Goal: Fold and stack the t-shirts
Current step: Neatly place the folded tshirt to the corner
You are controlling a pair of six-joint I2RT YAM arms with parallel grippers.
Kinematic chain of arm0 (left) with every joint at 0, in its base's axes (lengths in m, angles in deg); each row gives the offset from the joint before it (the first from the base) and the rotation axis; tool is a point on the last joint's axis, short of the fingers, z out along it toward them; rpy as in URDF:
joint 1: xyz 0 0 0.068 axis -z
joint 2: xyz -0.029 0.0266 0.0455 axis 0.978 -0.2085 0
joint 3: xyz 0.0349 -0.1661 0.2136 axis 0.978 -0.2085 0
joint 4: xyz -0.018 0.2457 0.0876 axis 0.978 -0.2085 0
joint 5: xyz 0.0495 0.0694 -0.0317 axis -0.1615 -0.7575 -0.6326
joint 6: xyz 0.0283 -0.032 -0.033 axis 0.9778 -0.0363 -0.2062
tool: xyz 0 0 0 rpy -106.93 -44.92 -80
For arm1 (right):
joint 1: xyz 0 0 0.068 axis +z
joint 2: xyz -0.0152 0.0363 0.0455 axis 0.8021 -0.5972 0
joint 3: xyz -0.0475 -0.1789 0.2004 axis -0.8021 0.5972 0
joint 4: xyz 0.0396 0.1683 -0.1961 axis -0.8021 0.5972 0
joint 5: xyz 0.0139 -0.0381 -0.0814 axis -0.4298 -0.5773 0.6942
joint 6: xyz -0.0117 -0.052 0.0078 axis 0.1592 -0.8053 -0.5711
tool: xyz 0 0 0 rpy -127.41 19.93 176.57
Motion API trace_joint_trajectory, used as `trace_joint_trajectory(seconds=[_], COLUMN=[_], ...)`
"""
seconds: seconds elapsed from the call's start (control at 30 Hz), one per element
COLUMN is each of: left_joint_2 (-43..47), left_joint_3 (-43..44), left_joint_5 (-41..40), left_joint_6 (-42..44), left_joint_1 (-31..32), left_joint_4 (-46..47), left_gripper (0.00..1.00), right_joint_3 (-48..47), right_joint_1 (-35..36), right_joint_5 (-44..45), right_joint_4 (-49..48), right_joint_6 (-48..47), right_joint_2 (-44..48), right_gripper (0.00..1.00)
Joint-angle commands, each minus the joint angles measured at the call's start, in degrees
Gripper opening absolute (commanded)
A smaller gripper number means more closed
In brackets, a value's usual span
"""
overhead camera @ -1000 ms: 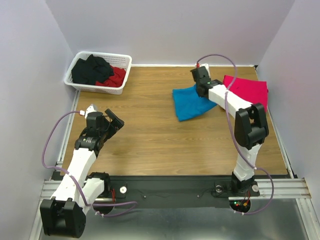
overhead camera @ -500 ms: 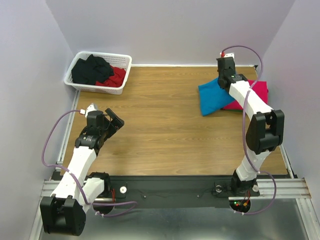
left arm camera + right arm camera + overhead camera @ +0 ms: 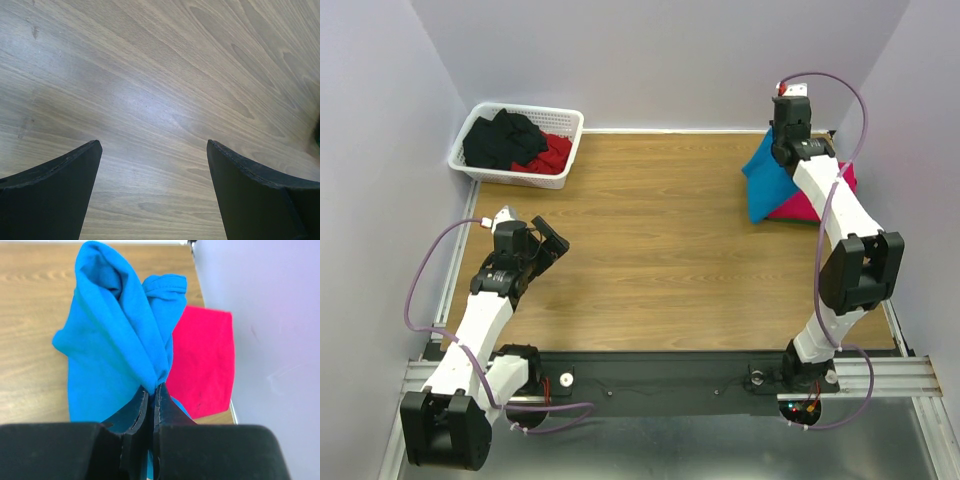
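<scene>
Pinching the turquoise t-shirt point(image 3: 111, 342), the right gripper point(image 3: 151, 390) holds it partly over the pinkish-red t-shirt point(image 3: 205, 360); left gripper point(image 3: 152, 145) fingers apart

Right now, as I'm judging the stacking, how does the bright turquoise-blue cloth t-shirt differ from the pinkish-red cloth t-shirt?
The turquoise-blue cloth t-shirt is bunched in folds, pinched in the right arm's shut jaws; the pinkish-red cloth t-shirt lies flat, ungripped. The blue one overlaps the red one's edge, red underneath. Both are plain cloth near the far right corner of the wooden table.
</scene>
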Motion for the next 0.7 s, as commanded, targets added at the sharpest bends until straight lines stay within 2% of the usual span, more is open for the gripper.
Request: trace_joint_trajectory(seconds=[0.0, 0.67], left_joint_2=[0.40, -0.65], left_joint_3=[1.92, 1.93], left_joint_5=[0.35, 0.17], left_joint_6=[0.86, 0.86], left_joint_1=[-0.25, -0.25], left_joint_4=[2.04, 2.04], left_gripper=[0.98, 0.98], right_joint_3=[-4.95, -3.55], right_joint_1=[-0.83, -9.35], right_joint_5=[1.88, -1.02], right_joint_4=[-2.81, -2.72], right_joint_6=[0.26, 1.49], right_joint_2=[3.35, 0.45], right_gripper=[0.00, 0.00])
